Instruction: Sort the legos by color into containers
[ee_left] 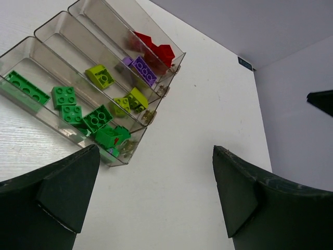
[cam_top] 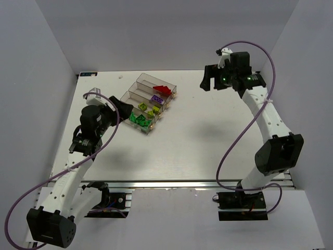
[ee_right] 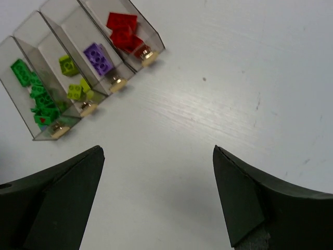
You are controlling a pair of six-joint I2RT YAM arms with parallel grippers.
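The containers (cam_top: 136,85) are four joined clear bins in a stepped row at the table's back left. Green legos (cam_top: 138,119) lie in the nearest bin, lime-yellow legos (cam_top: 147,108) in the one behind it, then a purple lego (cam_top: 155,98), and red legos (cam_top: 163,89) in the farthest. My left gripper (cam_top: 123,108) hangs open and empty at the tray's near-left corner. In the left wrist view, the left gripper (ee_left: 156,150) frames bare table beside the green legos (ee_left: 78,112). My right gripper (cam_top: 212,82) is open, empty and raised to the right of the tray. In the right wrist view, the right gripper (ee_right: 157,150) is well clear of the red legos (ee_right: 122,28).
White walls enclose the table on the left, back and right. An aluminium rail (cam_top: 182,185) runs along the near edge between the arm bases. Purple cables (cam_top: 244,130) loop beside each arm. White tabletop (cam_top: 197,135) spreads right of the tray.
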